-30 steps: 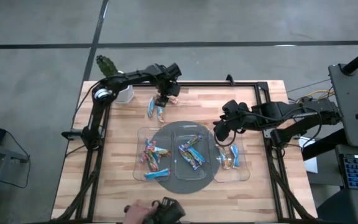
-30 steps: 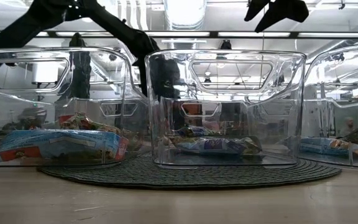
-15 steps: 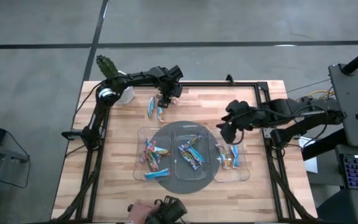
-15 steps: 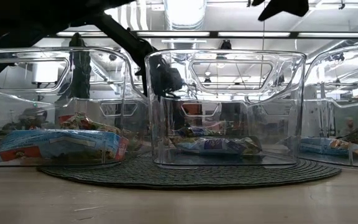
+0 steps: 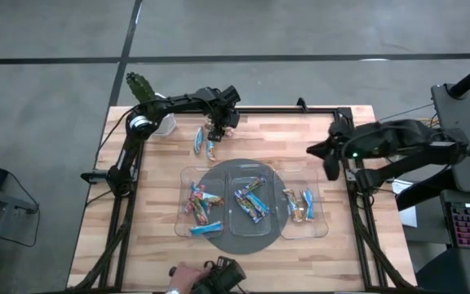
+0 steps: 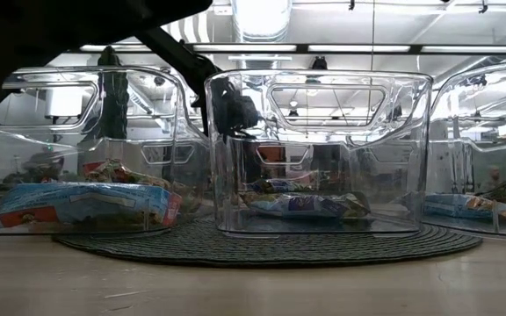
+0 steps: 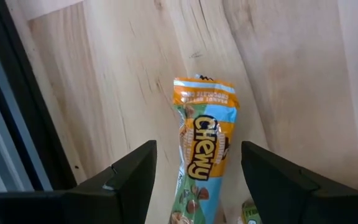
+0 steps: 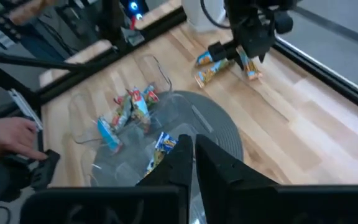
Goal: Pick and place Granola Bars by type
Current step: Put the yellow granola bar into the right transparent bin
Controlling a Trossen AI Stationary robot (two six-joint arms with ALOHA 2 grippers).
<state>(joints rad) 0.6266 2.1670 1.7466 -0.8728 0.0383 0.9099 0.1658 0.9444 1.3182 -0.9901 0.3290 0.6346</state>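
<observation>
Loose granola bars [image 5: 203, 144] lie flat on the wood at the far left, beyond the trays. My left gripper [image 5: 215, 134] hangs over them, pointing down, open. In the left wrist view its fingers [image 7: 129, 180] stand on either side of an orange-and-blue bar [image 7: 205, 137], apart from it. Three clear trays [image 5: 184, 175] on a grey round mat hold more bars: pink-and-blue ones [image 5: 200, 204], blue ones [image 5: 251, 201], and tan and blue ones [image 5: 299, 204]. My right gripper [image 5: 331, 167] is shut with nothing in it, raised near the table's right edge.
A white cup [image 5: 165, 124] with a green plant [image 5: 139, 85] stands at the far left corner. A black rail [image 5: 284, 110] runs along the far edge. A person's hand [image 5: 179, 279] with a dark device is at the near edge. Bare wood lies at the far right.
My right gripper has drawn back from above the right tray toward the table's right edge, rising, and has shut on nothing. My left gripper has sunk a little toward the loose bars and stays open. The bars have not moved.
</observation>
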